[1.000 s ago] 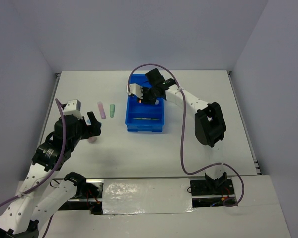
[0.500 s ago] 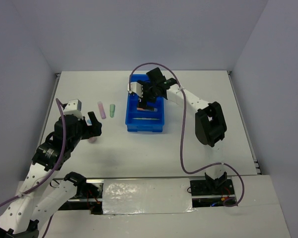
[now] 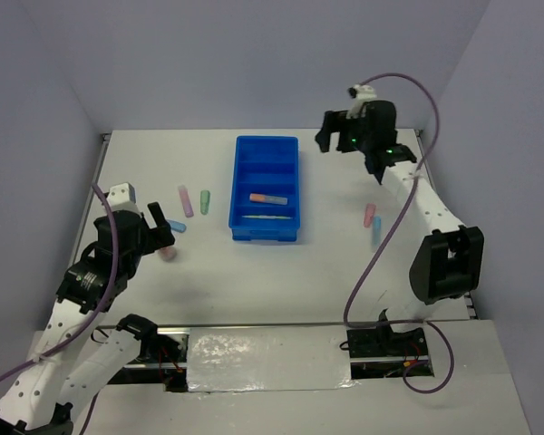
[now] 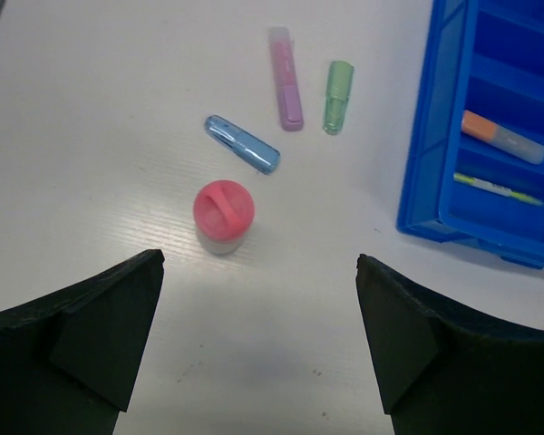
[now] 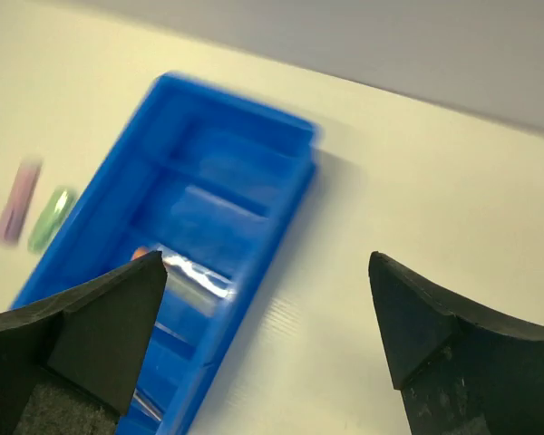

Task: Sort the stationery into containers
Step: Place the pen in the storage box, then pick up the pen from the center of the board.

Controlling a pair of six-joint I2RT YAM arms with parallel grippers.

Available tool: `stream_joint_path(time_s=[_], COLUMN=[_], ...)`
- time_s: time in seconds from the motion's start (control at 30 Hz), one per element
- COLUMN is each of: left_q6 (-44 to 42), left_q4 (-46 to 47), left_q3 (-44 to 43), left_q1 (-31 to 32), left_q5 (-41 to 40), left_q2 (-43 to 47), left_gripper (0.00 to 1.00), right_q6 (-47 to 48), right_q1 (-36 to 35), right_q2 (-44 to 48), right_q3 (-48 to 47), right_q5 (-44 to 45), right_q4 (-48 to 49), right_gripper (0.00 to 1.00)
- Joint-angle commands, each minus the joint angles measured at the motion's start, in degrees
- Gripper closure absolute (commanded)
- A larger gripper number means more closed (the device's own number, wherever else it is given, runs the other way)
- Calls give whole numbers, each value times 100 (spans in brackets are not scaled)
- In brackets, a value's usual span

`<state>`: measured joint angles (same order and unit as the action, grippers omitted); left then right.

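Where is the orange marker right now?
In the overhead view the orange marker lies inside the blue tray at mid-table, in the second compartment from the near end, next to the one holding a thin pen.

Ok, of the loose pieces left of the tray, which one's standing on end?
The pink-topped stubby piece, nearest the left claw; the blue piece, lilac piece and green piece all lie flat.

We count 1 blue tray (image 3: 265,233) divided into 4 compartments. It holds 1 orange-grey marker (image 3: 267,198) and 1 thin yellow stick (image 3: 265,217). On the table (image 3: 281,281) we count 2 pink markers (image 3: 186,200) (image 3: 369,214), 2 blue markers (image 3: 176,226) (image 3: 376,231), 1 green marker (image 3: 205,200) and 1 pink-capped stub (image 3: 168,254). We also count 2 arms (image 3: 95,276) (image 3: 428,207).
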<state>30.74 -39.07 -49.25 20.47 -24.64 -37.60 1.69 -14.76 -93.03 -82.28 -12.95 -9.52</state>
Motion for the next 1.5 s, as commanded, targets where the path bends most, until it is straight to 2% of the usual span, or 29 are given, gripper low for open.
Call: stream_joint_path(time_s=[0.0,0.13,0.17,0.23,0.43,0.53,0.6,0.73,0.87,0.97,1.13,1.33,1.37,1.47], left_q6=[47,2,-33,-42,37,-7,-59,-112,-121,-147,-191,-244,-253,-297], left_q4=[-224,-189,-171,-162,-250,-76,13,40,57,101,84,136,145,180], left_q3=[-321,-260,-243,-234,-409,-357,-357,-322,-243,-216,-190,-146,-146,-146], left_q1=[-34,-43,-43,-34,-17,-17,-17,-17,-17,-17,-17,-17,-17,-17], left_q5=[-646,-912,-815,-770,-858,-570,-341,-260,-252,-181,-181,-85,-58,-14], left_q2=[113,17,-45,-106,-282,-361,-441,-432,-309,-247,-221,-81,-72,-80], left_gripper=[1,1,1,1,1,1,1,1,1,1,1,1,1,1], right_q6=[-2075,-1682,-1768,-1918,-2041,-2059,-2059,-2085,-2120,-1971,-1892,-1787,-1760,-1664], right_q1=[675,923,923,966,1063,1291,1362,1371,1380,1432,1432,1784,1793,1810], right_q2=[163,233,216,224,777,1040,1208,1122,752,462,207,-197,-345,-662], right_q3=[308,652,661,713,1380,1828,2310,2690,2638,2559,2524,2436,2419,2305], right_q5=[124,1108,1833,2505,2955,2711,2544,2035,2314,1955,2060,2113,2043,1876], right_q4=[-678,-1042,-1296,-1430,-1605,-1825,-1905,-1913,-2238,-2283,-2397,-2494,-2485,-2546], right_gripper=[0,0,0,0,0,3,8,13,15,23,26,32,34,49])
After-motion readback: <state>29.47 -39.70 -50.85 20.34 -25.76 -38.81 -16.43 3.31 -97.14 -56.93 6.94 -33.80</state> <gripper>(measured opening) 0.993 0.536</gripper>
